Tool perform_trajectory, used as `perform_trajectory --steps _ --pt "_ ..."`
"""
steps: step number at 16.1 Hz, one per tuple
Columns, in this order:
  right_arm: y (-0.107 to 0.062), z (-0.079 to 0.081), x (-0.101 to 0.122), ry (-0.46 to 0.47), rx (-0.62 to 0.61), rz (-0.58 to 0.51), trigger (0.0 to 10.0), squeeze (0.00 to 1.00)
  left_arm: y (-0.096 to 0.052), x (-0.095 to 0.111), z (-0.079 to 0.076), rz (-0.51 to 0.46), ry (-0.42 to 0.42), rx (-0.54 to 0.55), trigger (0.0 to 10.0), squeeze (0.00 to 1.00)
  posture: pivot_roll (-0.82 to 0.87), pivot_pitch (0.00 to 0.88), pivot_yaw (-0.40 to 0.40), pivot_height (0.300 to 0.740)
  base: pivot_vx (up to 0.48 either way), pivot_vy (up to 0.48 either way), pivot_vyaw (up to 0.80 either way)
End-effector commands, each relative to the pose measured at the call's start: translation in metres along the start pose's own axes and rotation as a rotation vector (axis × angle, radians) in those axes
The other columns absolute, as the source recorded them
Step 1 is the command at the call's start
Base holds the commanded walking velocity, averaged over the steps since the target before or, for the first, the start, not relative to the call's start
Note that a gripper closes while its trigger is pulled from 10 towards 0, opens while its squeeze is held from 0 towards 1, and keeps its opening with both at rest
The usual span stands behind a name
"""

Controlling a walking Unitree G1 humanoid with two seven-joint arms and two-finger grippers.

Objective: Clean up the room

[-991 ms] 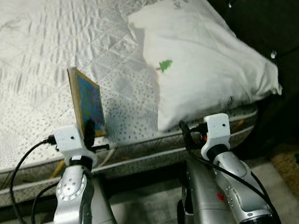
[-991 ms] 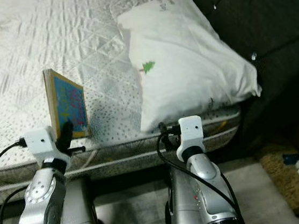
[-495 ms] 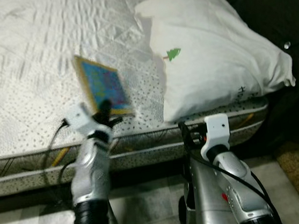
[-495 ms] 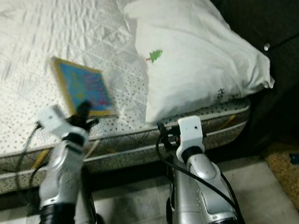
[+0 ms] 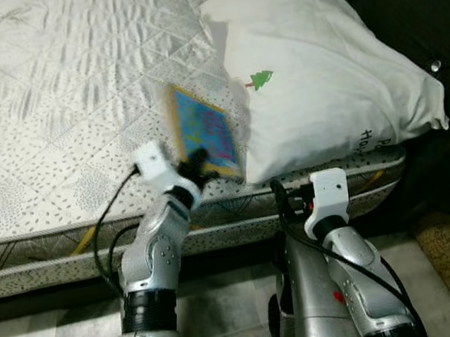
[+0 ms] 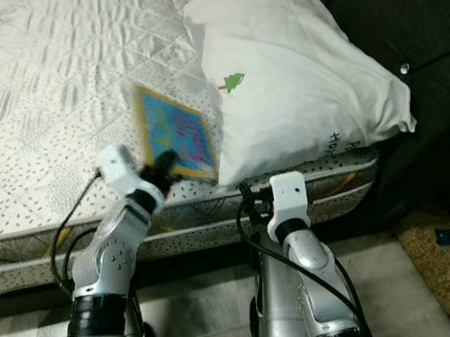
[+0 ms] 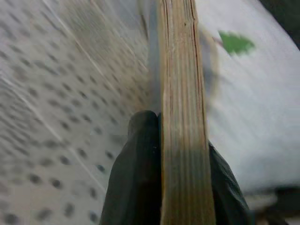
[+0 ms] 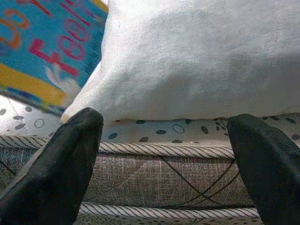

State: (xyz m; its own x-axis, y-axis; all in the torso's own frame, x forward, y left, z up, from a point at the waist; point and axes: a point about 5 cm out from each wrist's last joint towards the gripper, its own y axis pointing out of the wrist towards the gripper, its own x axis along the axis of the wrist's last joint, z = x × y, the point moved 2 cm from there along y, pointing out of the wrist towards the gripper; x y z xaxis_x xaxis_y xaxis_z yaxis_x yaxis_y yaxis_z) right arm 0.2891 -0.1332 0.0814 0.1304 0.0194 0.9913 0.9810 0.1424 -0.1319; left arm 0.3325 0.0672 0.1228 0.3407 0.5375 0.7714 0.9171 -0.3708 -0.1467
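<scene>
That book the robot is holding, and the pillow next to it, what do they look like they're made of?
The book, clamped in the left pincer, looks like thick board: its edge shows stacked tan layers, and its cover is a bright blue print. The pillow looks like soft white woven cloth, matte and creased, with a small green tree on it; its filling can't be told.

Book (image 5: 203, 140): thin, blue cover with red and yellow lettering, tan page edges. Stood on edge, tilted, lower corner pinched between closed jaws of left gripper (image 5: 196, 162). Hung over bed edge, far side just beside white pillow (image 5: 320, 76). Slightly blurred.
</scene>
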Motion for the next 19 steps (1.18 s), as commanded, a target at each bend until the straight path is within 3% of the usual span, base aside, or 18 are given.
perform_trajectory --steps 1,3,8,11,13,17,18,19 --pt "-0.003 -0.002 -0.001 -0.003 -0.001 0.009 10.0 0.0 -0.005 -0.039 -0.004 0.165 -0.093 0.005 10.0 0.0 -0.02 0.154 -0.063 0.482 0.0 0.0 0.0" --pt "-0.003 -0.003 -0.001 -0.002 -0.003 0.009 10.0 0.0 -0.005 -0.039 0.001 0.184 -0.154 0.051 10.0 0.0 -0.03 0.155 -0.062 0.482 0.0 0.0 0.0" --pt "-0.002 -0.004 -0.002 0.003 -0.012 0.015 10.0 0.0 -0.009 -0.03 0.009 0.204 -0.174 0.075 10.0 0.0 -0.02 0.151 -0.061 0.482 0.0 0.0 0.0" --pt "-0.001 -0.004 -0.001 0.004 -0.011 0.014 10.0 0.0 -0.004 -0.025 0.025 0.246 -0.133 0.064 10.0 0.0 -0.02 0.148 -0.064 0.482 0.0 0.0 0.0" --pt "0.0 -0.004 -0.001 0.002 -0.012 0.012 10.0 0.0 0.006 -0.009 0.039 0.226 -0.099 0.093 10.0 0.0 -0.02 0.146 -0.065 0.482 0.0 0.0 0.0" --pt "0.001 -0.005 0.0 0.0 -0.017 0.007 10.0 0.0 0.013 0.001 0.051 0.241 -0.07 0.094 10.0 0.0 -0.03 0.143 -0.061 0.482 0.0 0.0 0.0" --pt "0.001 -0.005 0.0 0.0 -0.018 0.007 10.0 0.0 0.014 0.001 0.054 0.249 -0.074 0.095 10.0 0.16 -0.03 0.142 -0.061 0.482 0.0 0.0 0.0" --pt "0.001 -0.005 0.001 -0.001 -0.019 0.006 10.0 0.0 0.015 0.003 0.058 0.258 -0.084 0.103 10.0 1.0 -0.03 0.141 -0.062 0.482 0.0 0.0 0.0"
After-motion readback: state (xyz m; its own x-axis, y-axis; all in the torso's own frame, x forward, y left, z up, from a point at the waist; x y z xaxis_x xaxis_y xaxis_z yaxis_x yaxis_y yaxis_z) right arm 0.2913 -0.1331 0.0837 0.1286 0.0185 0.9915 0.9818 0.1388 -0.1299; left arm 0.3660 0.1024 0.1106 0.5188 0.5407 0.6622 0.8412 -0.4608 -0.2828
